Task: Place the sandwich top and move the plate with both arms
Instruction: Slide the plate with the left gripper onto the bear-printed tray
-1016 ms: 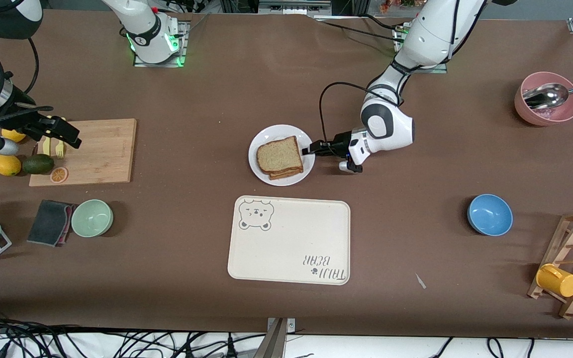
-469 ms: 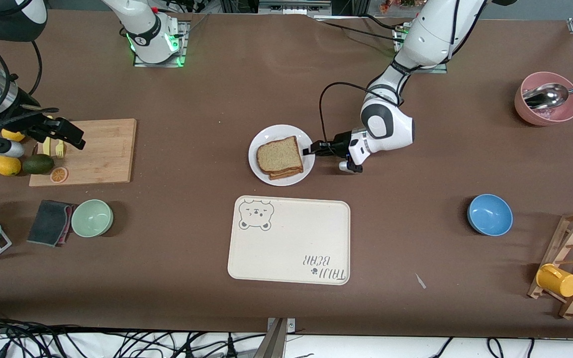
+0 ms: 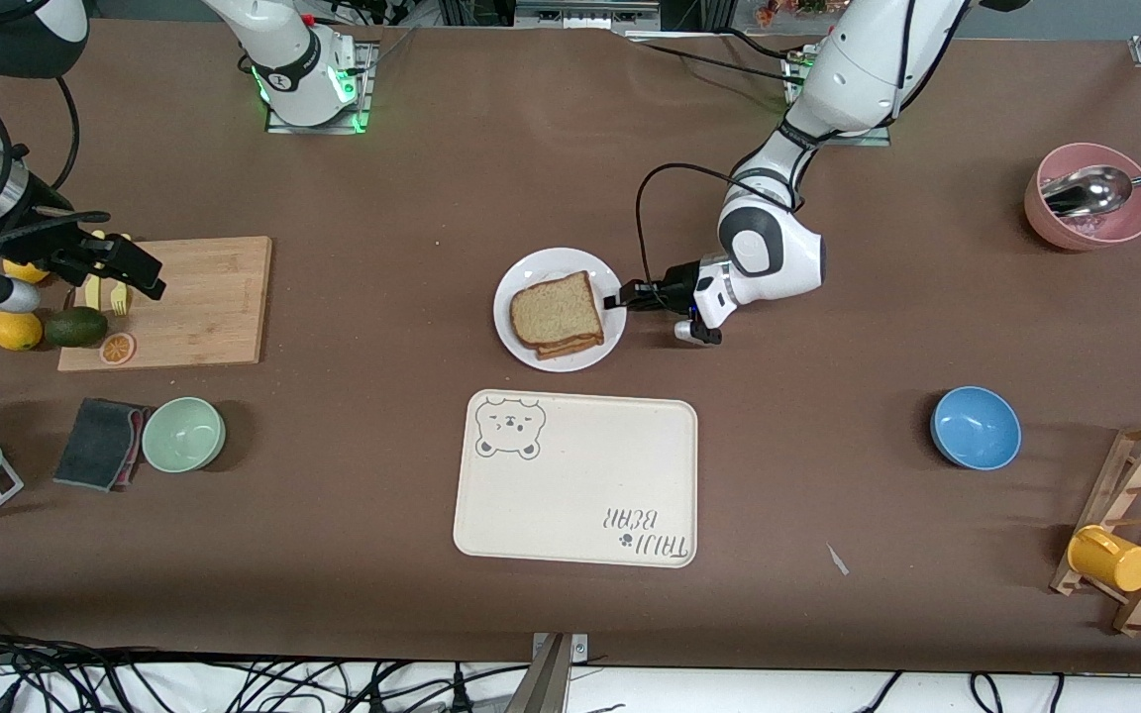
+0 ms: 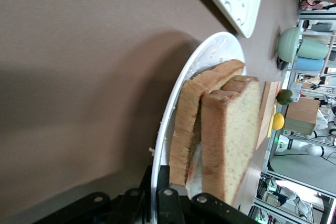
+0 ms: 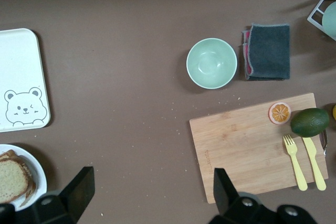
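Observation:
The sandwich top (image 3: 556, 310) lies on a lower slice on the plate (image 3: 531, 271), mid-table. My left gripper (image 3: 618, 298) is shut on the plate's rim at the edge toward the left arm's end. In the left wrist view one finger (image 4: 169, 187) sits on top of the rim (image 4: 176, 103) and the other beneath it, with the stacked bread (image 4: 231, 129) just past them. My right gripper (image 3: 115, 269) hangs open and empty over the cutting board (image 3: 199, 302). Its fingers (image 5: 79, 192) frame bare table in the right wrist view.
The cream bear tray (image 3: 575, 477) lies nearer the camera than the plate. A green bowl (image 3: 183, 434), dark cloth (image 3: 100, 442), lemons, an avocado (image 3: 75, 326) and yellow cutlery are at the right arm's end. A blue bowl (image 3: 975, 427), pink bowl (image 3: 1090, 196) and mug rack are at the left arm's end.
My right gripper has shifted slightly over the end of the cutting board. My left gripper, the plate and the sandwich have stayed where they were.

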